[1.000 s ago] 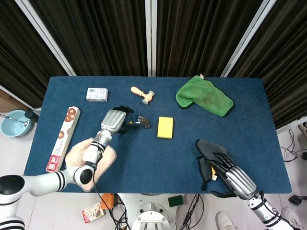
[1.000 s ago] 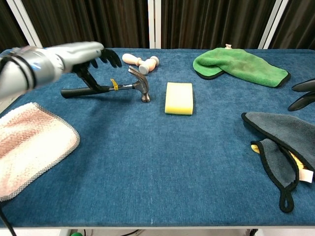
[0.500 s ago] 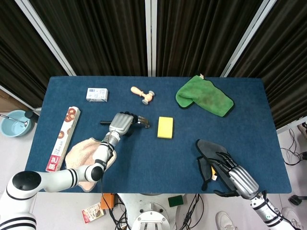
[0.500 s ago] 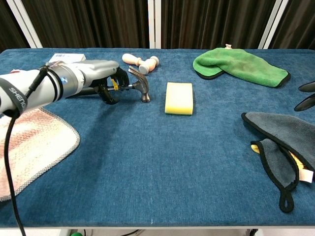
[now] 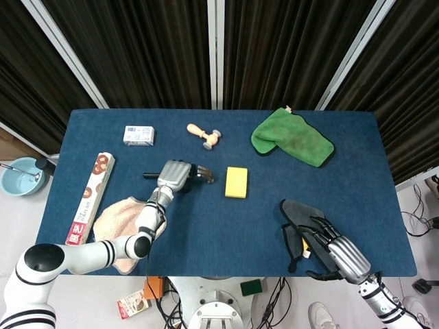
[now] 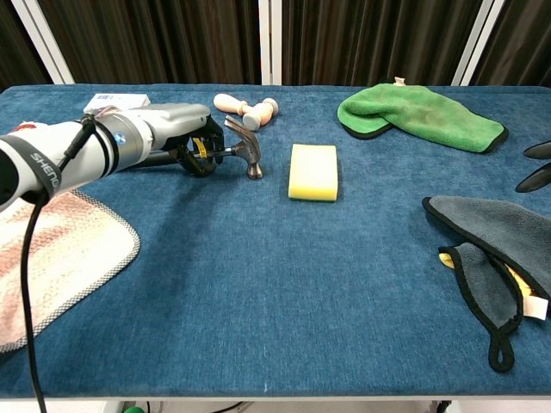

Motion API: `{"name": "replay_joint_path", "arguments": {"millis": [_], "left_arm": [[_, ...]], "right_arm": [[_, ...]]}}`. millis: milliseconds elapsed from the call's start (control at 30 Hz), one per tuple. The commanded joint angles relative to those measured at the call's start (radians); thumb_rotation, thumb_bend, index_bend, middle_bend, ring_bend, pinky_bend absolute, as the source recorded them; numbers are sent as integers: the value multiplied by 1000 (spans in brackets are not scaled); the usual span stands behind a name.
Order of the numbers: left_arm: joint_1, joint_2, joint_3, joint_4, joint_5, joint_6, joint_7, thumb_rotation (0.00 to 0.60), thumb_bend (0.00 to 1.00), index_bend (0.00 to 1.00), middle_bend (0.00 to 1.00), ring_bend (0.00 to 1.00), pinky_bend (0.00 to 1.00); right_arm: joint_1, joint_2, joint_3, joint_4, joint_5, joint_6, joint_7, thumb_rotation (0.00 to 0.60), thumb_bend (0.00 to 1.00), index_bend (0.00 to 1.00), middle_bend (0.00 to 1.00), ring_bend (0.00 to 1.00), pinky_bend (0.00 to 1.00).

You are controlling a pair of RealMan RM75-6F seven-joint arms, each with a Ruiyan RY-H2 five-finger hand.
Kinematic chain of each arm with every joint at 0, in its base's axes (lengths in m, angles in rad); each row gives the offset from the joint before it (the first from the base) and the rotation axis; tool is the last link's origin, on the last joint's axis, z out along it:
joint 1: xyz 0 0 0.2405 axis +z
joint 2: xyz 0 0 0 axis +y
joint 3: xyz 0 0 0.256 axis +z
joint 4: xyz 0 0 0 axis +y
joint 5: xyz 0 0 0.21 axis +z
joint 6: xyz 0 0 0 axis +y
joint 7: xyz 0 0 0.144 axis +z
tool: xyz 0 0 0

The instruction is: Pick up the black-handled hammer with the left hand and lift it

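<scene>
Closing further than half a second ago, the left hand point(image 6: 176, 138) now has its fingers curled around the black handle of the hammer point(image 6: 237, 151), where a second back it only hovered open above it. Hammer lies on the blue table point(image 6: 284, 292), flat, not lifted; its steel head sits just left of the yellow sponge point(image 6: 313, 171), apart from it, in the same spot as before. In the head view the left hand point(image 5: 175, 177) covers mid-handle, palm down, with the handle's butt end poking out to its left and the hammer head point(image 5: 204, 175) to its right. Left forearm runs back over the pink towel point(image 5: 114, 226) at the near-left edge. Right hand point(image 5: 338, 252) hovers at the near-right corner, fingers spread apart and holding nothing, their tips over the grey cloth point(image 5: 298, 218); barely shifted since earlier. Far side: small wooden mallet point(image 5: 204, 134), green cloth point(image 5: 292, 138), small white box point(image 5: 138, 134). Long snack box point(image 5: 90, 199) along the left edge.
</scene>
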Motion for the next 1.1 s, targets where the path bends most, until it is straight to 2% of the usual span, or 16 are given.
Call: {"name": "replay_joint_path", "arguments": {"millis": [33,367,600,800,900,1100], "left_arm": [[-3,-1,0,4,-3,-3,-1,512,479,468,459,355,387],[-7,-6,7,21,-14,-7,0,500,561,502,492,382,403],[-4,-14,9,40,-15,-5,-7,502,564,516,502,388,408],[0,-17,11,56,-2,-8,-20,531,594,553,541,427,432],[6,-21,5,64,22,4,-46,579,607,590,587,474,476],[39,-32,-4,95,166,53,-192,598,666,710,718,612,666]], "right_arm": [[-1,1,0,0,0,1,1,600,100,127,193,0,66],[-3,1,1,5,2,4,7,600,100,127,193,0,66],[-5,0,2,11,4,7,14,600,100,127,193,0,66],[-8,0,2,14,5,11,16,600,100,127,193,0,65],[-10,0,3,14,7,12,17,600,100,127,193,0,66],[-11,1,4,11,11,9,15,600,99,127,193,0,66]]}}
